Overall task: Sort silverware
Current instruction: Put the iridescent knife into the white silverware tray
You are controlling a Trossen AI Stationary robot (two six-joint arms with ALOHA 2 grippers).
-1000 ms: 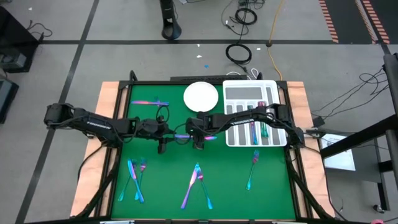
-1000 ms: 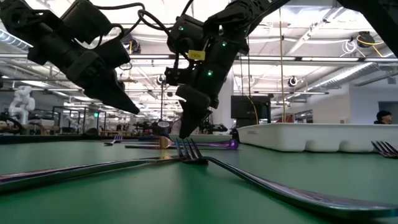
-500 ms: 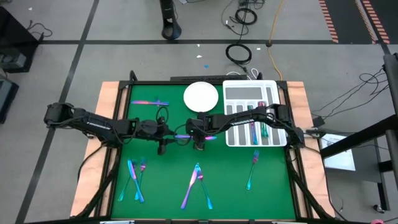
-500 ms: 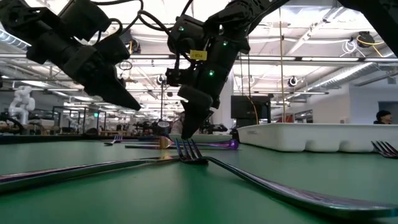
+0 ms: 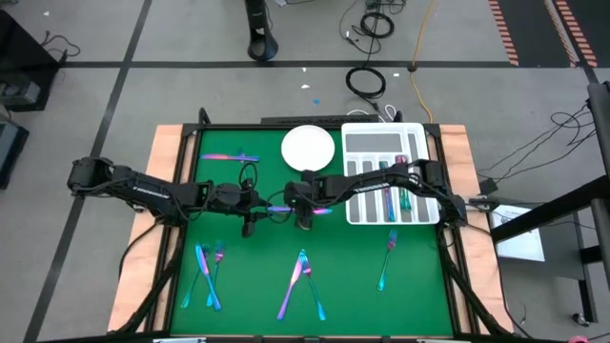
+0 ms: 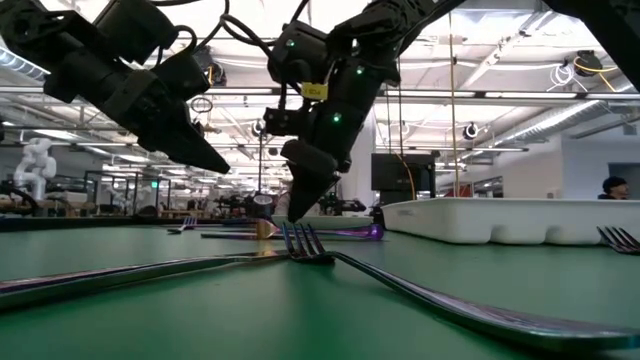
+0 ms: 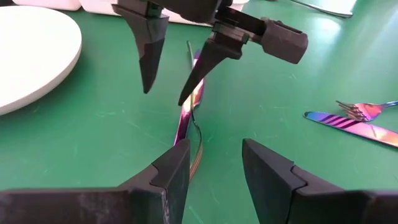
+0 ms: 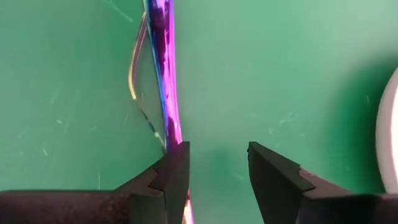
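Lay flat on the green mat (image 5: 353, 257) at table centre: one iridescent purple utensil (image 7: 186, 112), a fork partly under it beside its shaft. Hovered just over it — right gripper (image 7: 165, 96), fingers spread, neither tip seen touching, one tip close beside the shaft in its own wrist view. Faced it from nine o'clock: left gripper (image 7: 214, 171), jaws parted, empty. Rested at twelve o'clock, white plate (image 5: 308, 147); at two o'clock, white tray (image 5: 355, 214) with a few pieces slotted. Scattered toward six — more silverware (image 5: 300, 281).
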